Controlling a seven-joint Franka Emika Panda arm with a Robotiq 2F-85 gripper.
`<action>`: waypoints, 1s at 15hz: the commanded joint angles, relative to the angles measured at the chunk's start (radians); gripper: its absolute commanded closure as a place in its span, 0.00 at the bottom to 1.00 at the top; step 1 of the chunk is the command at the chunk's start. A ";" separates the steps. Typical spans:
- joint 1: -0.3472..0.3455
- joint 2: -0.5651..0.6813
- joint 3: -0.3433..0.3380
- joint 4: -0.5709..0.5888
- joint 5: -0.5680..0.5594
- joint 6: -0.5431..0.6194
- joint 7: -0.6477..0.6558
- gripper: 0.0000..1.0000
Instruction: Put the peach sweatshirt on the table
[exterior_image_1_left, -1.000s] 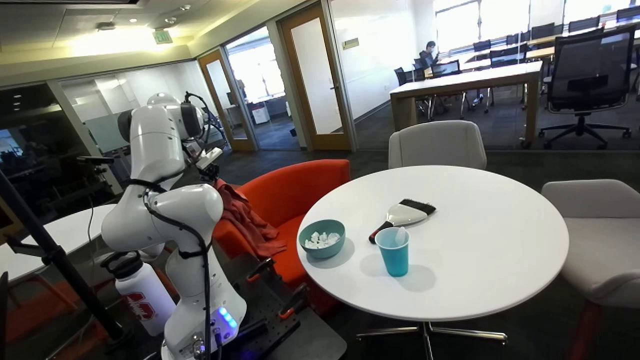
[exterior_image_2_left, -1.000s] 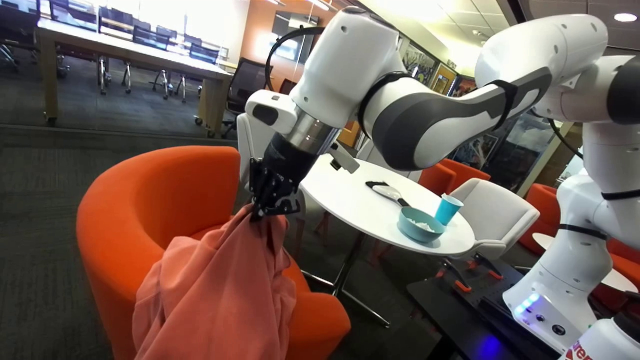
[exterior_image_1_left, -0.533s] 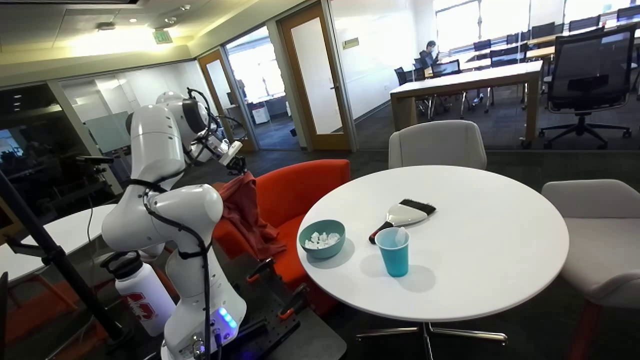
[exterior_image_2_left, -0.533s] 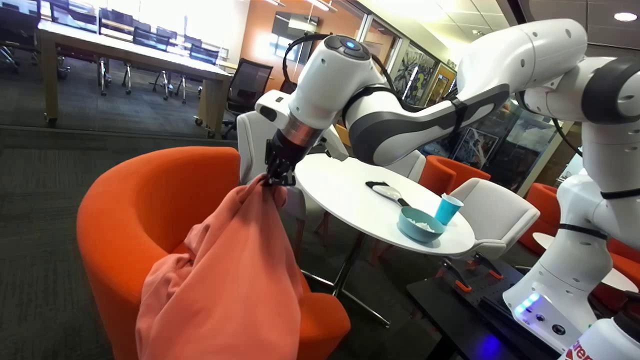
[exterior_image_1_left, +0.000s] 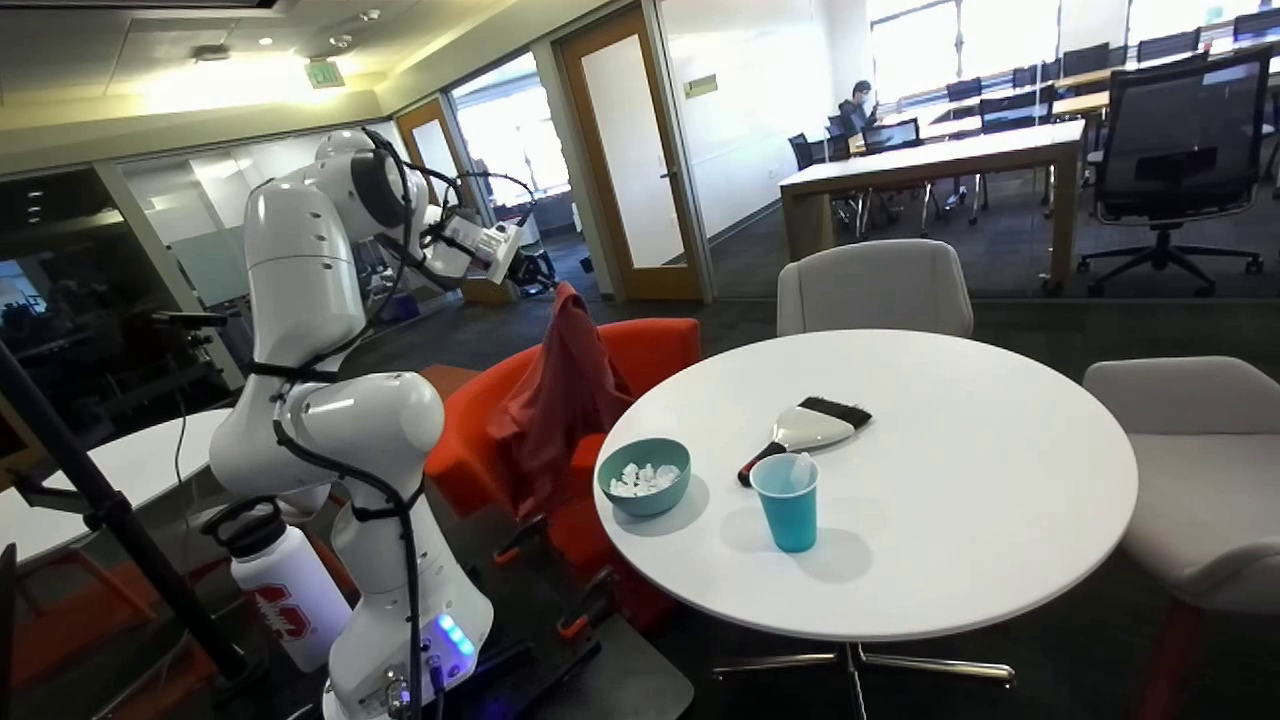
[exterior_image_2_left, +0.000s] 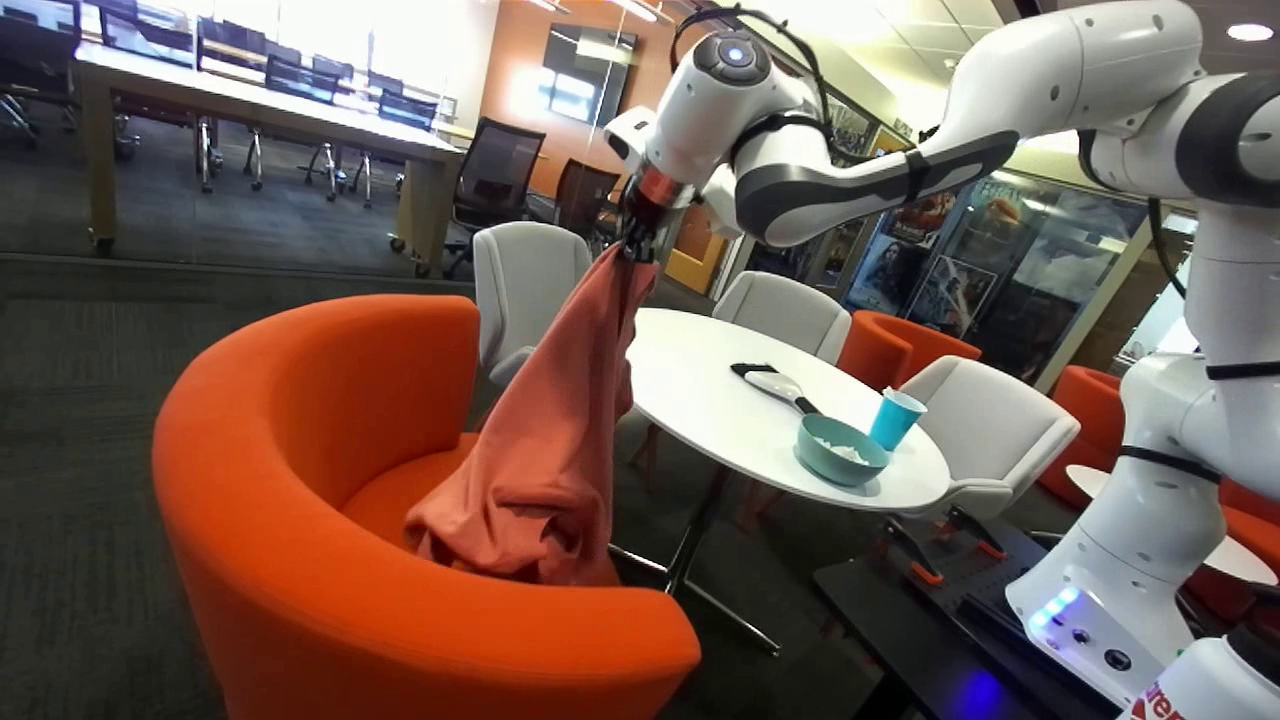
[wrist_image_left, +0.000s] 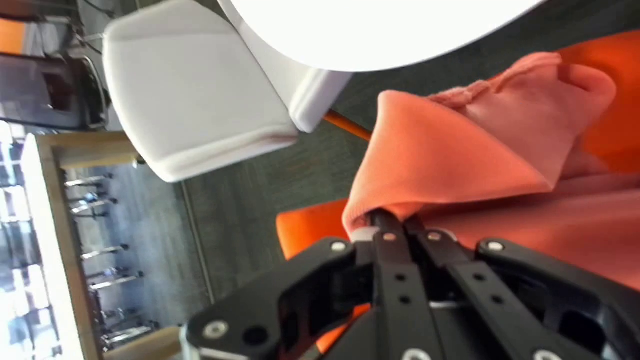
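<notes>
Peach sweatshirt (exterior_image_2_left: 545, 430) pinched tight between two fingers (wrist_image_left: 394, 254); on table (exterior_image_1_left: 960, 480) one bowl (exterior_image_1_left: 650, 506), one cup (exterior_image_1_left: 790, 517).

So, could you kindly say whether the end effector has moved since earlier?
Yes: in an exterior view, the end effector moved upward and picture-right relative to the orange armchair.

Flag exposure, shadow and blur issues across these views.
Wrist view: round white tabletop blown out, dark mesh chair blurred; in an exterior view: soft shadows beside the round teal bowl and blue tapered cup, peach fabric sweatshirt looking dull red; in both exterior views: distant glass windows overexposed.
</notes>
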 joint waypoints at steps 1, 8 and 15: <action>-0.055 -0.163 0.038 -0.094 -0.124 -0.155 0.115 0.99; -0.155 -0.171 0.149 -0.064 -0.192 -0.317 0.177 0.97; -0.195 -0.138 0.147 -0.001 -0.324 -0.415 0.226 0.99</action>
